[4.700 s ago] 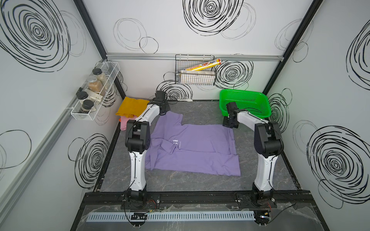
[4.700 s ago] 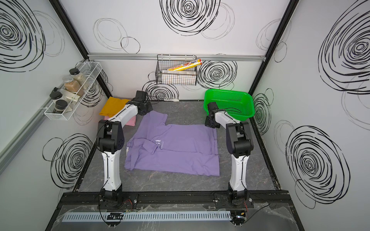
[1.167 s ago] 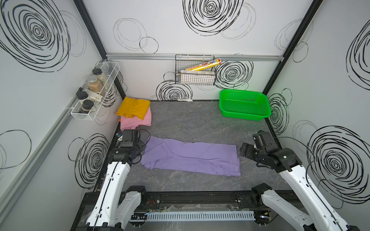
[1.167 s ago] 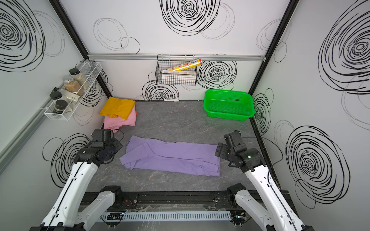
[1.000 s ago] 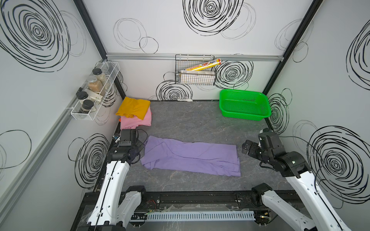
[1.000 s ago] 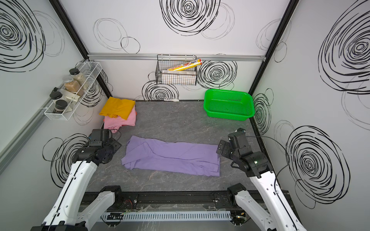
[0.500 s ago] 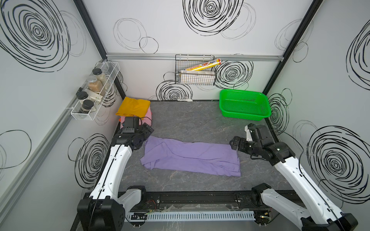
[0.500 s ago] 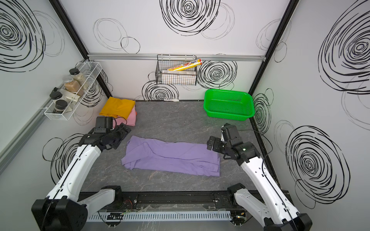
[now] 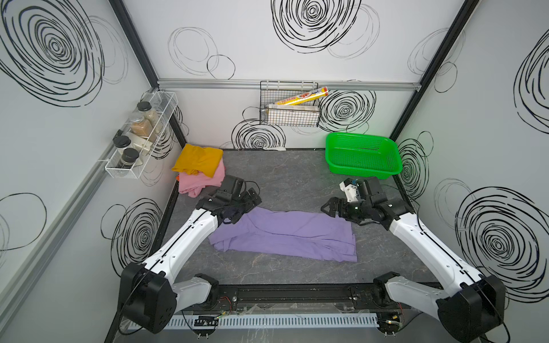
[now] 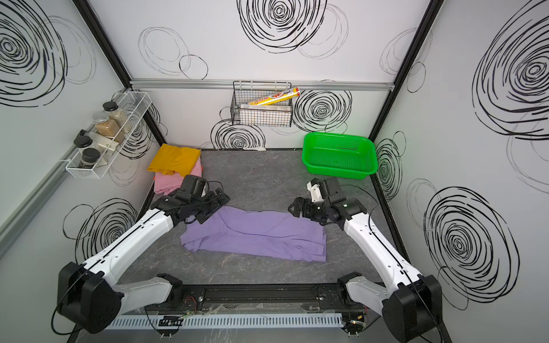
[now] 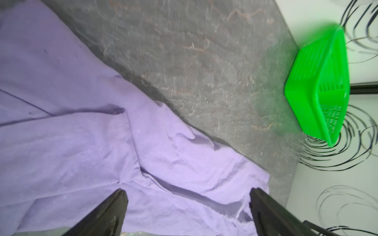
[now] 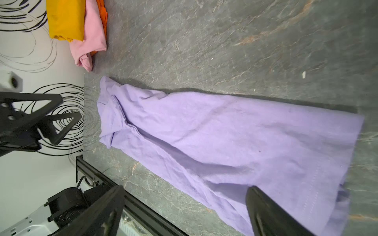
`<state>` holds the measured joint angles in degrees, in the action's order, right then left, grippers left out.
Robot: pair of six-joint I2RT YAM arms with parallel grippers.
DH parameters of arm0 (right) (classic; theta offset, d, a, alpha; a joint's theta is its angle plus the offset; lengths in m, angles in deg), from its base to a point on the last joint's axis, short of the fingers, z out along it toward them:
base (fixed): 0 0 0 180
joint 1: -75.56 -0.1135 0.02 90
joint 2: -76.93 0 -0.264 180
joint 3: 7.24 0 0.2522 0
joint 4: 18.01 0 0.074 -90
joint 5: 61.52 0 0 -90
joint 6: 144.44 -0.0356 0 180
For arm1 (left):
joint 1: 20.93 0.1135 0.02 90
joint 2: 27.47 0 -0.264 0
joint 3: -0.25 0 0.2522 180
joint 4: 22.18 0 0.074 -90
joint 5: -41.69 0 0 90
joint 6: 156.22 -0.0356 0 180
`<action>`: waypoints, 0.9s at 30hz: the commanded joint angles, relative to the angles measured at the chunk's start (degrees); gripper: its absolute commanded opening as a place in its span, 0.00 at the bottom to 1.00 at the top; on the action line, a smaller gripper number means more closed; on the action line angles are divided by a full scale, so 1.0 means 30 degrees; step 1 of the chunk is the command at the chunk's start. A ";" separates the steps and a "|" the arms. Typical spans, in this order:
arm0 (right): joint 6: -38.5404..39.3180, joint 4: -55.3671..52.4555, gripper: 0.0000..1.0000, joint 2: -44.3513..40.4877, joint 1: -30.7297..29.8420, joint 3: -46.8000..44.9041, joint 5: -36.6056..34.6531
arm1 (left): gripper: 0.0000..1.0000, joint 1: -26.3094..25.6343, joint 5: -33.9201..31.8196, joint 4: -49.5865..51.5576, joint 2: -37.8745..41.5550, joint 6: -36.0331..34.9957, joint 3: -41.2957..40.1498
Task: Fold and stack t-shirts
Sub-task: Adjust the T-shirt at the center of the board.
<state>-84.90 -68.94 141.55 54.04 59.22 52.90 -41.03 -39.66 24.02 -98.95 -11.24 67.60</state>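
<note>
Just under left claw (image 11: pixel 188 191), lavender t-shirt (image 9: pixel 291 234)

The purple shirt (image 9: pixel 285 234) is soft matt cloth, creased. The worktop (image 9: pixel 291 178) looks like matt grey stone with pale veins. The basket (image 9: pixel 364 171) is glossy perforated green plastic.

The grey marbled tabletop (image 9: pixel 291 178) carries the lavender t-shirt (image 9: pixel 291 234), folded into a long band across its middle. Far left lies the pink t-shirt (image 9: pixel 196 181), perhaps over an orange cloth (image 12: pixel 103 12); the green basket (image 9: pixel 365 172) stands far right.
</note>
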 commanded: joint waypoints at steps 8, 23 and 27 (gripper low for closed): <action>0.0691 0.0730 0.97 0.1738 -0.0042 -0.0177 -0.0575 | 0.99 -0.1858 0.0253 -0.1293 -0.0809 0.1001 -0.1867; 0.2408 0.0950 0.97 1.0470 0.0673 0.4338 -0.1734 | 0.99 -0.3998 -0.0499 0.3438 0.5341 0.3504 -0.5955; 0.2837 0.1033 0.97 1.1775 0.1088 0.4755 -0.1920 | 0.99 -0.3991 -0.0881 0.4753 0.6637 0.3919 -0.6437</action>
<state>-78.36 -65.88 175.30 56.40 72.25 48.45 -52.81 -40.58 34.01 -80.84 -1.47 49.35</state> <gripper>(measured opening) 0.969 0.990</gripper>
